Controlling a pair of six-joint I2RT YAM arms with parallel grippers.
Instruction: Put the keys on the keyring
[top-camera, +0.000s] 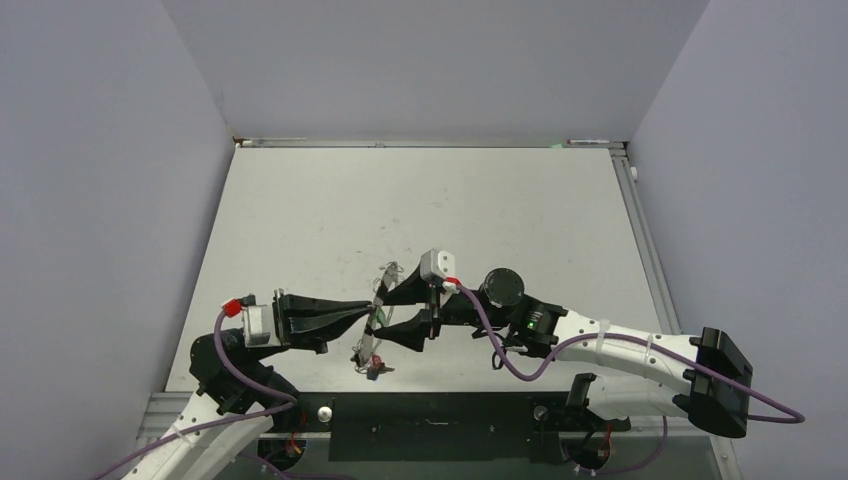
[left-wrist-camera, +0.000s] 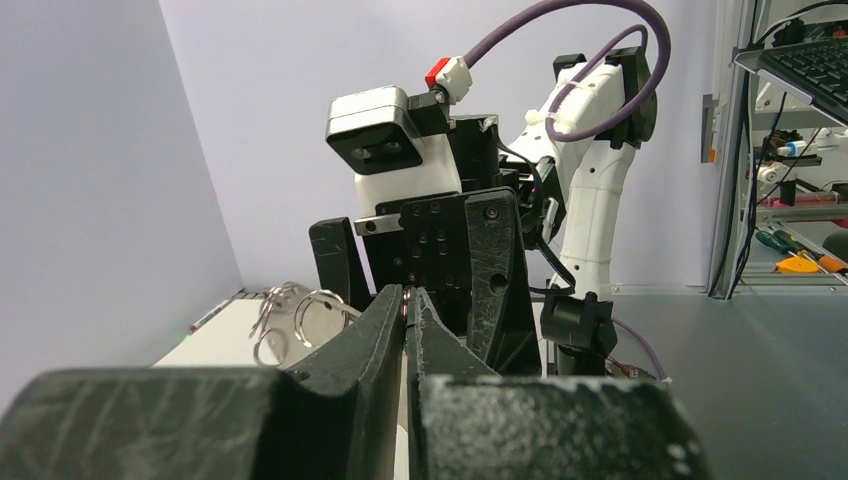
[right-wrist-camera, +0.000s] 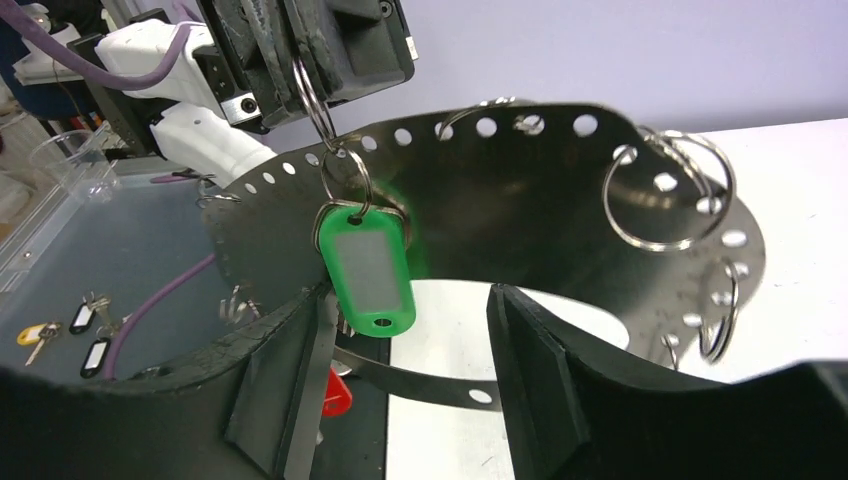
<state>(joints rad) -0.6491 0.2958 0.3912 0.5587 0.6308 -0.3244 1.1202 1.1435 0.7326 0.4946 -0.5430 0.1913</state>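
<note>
Green key tag (right-wrist-camera: 365, 272) hangs between parted right tool (right-wrist-camera: 400, 300).

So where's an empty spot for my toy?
The far half of the table, up to the back wall, is bare. It's crowded at the front middle, where the left gripper and right gripper meet at the keyring and keys.

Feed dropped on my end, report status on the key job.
Left pincer shut on small split ring, green tag hanging below. Right pincer open, facing the tag. Perforated keyring behind it; no obstruction seen.
</note>
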